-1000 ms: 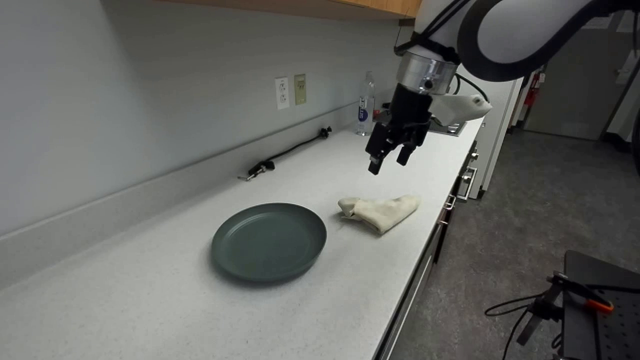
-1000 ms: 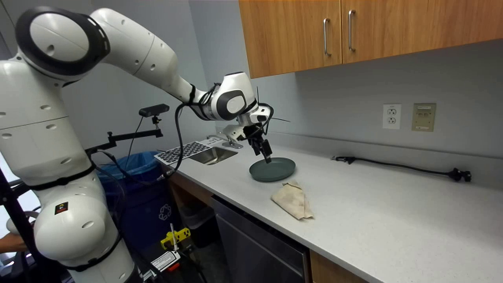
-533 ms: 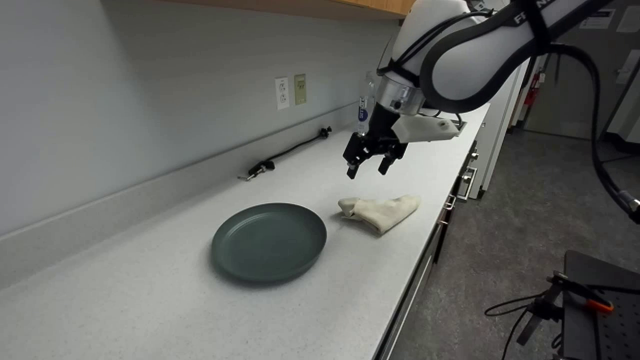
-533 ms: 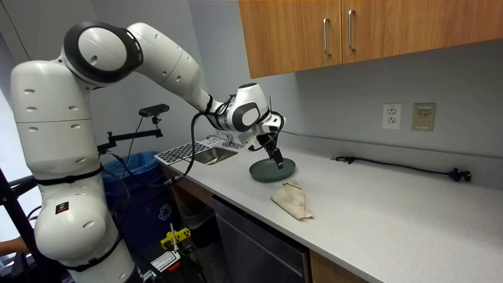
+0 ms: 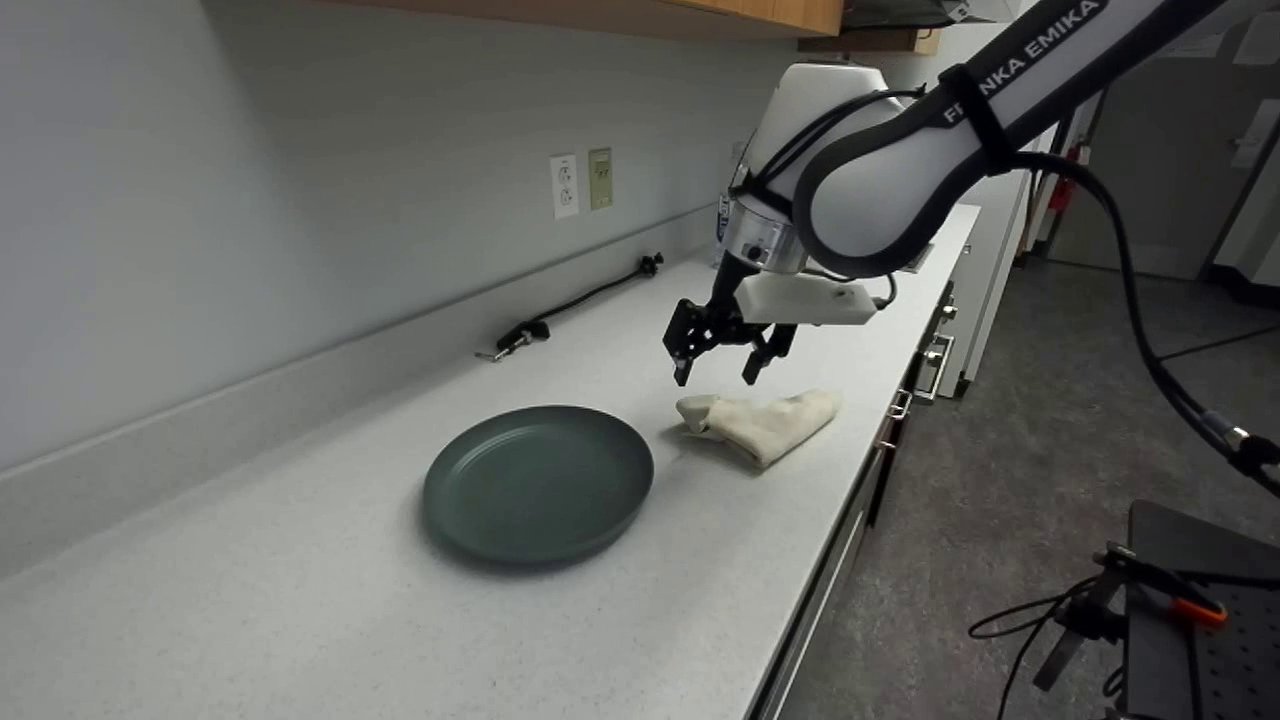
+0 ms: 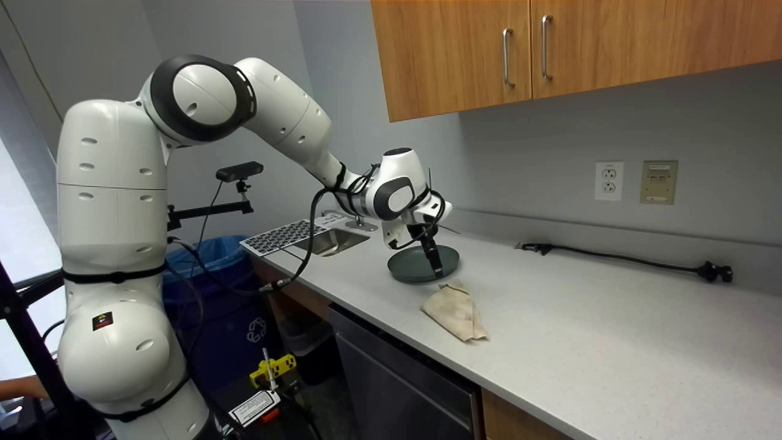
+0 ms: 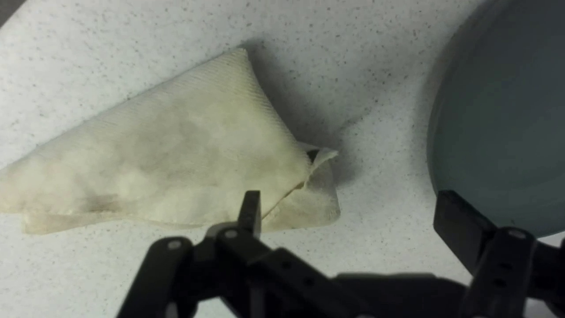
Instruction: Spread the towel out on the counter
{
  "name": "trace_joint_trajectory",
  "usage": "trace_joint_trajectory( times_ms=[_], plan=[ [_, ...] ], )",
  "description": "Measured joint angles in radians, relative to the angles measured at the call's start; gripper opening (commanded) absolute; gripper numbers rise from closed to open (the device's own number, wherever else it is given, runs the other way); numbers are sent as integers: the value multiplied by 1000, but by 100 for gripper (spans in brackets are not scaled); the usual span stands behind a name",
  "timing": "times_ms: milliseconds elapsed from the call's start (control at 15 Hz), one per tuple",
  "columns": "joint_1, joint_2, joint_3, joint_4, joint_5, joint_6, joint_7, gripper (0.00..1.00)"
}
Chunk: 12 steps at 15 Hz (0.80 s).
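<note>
The cream towel (image 5: 768, 428) lies bunched and folded over itself on the pale speckled counter (image 5: 350, 600). Seen from the wrist, the towel (image 7: 185, 154) forms a rough triangle with a small loose corner turned up at its right end. My gripper (image 5: 716, 378) hovers above the counter close to the towel, pointing down. Its jaws stand wide open with nothing between them. In the wrist view one of the fingers (image 7: 250, 212) overlaps the towel's lower right part, while the opposite finger overlaps the plate's edge. In an exterior view the gripper tip (image 6: 438, 274) appears just behind the towel.
A dark green round plate (image 5: 540, 485) sits beside the towel with a narrow gap between them. A black cable-like arm (image 6: 623, 259) lies along the backsplash. Wooden cabinets (image 6: 455, 55) hang above, and a sink (image 6: 333, 242) is set in the far end.
My gripper has come down and across toward the towel: leftward in one exterior view, rightward in the other. Its jaws have stayed open. Towel and plate have not moved.
</note>
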Motion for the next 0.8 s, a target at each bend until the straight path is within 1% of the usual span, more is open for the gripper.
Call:
trace_joint_trajectory(
  times_ms=[267,533,800],
  plan=[
    [2,38,-11,23,49,12,54,100],
    [2,76,-26,42,97,66,72,100],
    [10,115,-47,62,100,93,79,100]
  ],
)
